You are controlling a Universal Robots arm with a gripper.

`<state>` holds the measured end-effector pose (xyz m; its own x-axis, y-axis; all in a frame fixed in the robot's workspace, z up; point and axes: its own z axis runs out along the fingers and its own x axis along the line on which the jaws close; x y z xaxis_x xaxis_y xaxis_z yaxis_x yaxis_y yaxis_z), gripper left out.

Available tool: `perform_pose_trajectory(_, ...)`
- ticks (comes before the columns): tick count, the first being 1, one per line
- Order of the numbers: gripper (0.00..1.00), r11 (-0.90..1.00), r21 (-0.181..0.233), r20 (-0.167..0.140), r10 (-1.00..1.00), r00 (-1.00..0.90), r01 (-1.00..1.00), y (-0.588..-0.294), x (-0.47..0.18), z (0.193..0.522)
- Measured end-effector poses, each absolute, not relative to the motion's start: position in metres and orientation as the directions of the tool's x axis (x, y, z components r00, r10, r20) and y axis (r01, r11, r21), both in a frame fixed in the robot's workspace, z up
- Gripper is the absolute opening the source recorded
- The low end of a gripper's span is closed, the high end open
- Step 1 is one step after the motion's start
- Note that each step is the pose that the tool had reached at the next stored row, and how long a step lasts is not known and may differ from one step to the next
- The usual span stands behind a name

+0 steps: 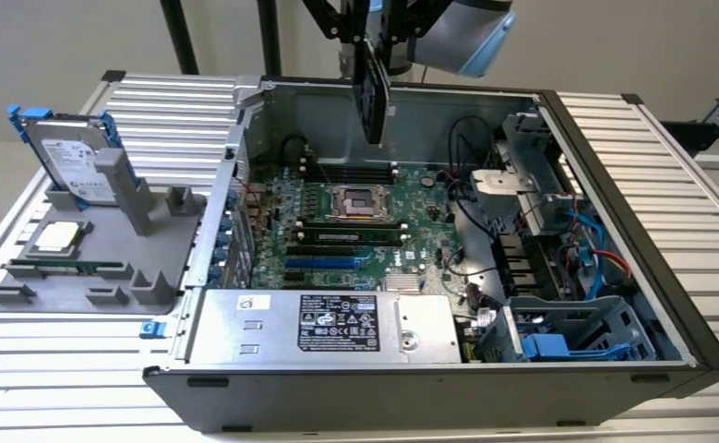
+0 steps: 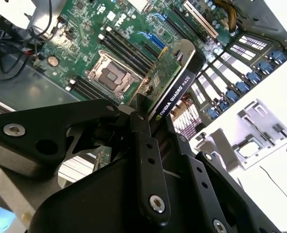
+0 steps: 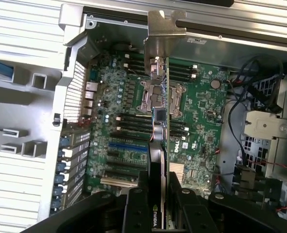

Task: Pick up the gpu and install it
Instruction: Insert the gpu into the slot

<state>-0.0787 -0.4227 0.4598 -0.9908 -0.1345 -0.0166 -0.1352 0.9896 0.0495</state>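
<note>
End effector (image 2: 155,125) is clamped on the gpu (image 2: 175,73), with its fingers (image 3: 135,204) pinching both faces near one end. In the exterior view the gpu (image 1: 373,97) hangs edge-on in the air over the far side of the open computer case (image 1: 433,397). It is above the motherboard (image 1: 347,221) and touches nothing below.

In the first wrist view the silver bracket (image 3: 165,34) is at the end away from the grip. The card lines up beside the CPU socket (image 3: 146,97), not over the expansion slots (image 3: 126,144).

Step judged: carry and align. To do it well:
- hold the card square
- bring its connector edge parallel with a slot
- turn the bracket toward the case's rear wall
- stay clear of the black cables (image 1: 464,138)
- grip firmly, since the hold is at one end only

Writing: white lettering on the gpu's black edge, a white printed sticker on the power supply (image 1: 322,323), and small print on the motherboard; none transcribed.

Hard drive (image 1: 70,157) stands in the gray fixture (image 1: 89,277) on the bench (image 1: 654,138).
</note>
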Motion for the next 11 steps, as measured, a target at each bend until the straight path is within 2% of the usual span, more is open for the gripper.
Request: perform_pose_trajectory(11,0.00,0.981,0.050,-0.017,-0.189,-0.982,-0.189,-0.4228,-0.0787,0.4598)
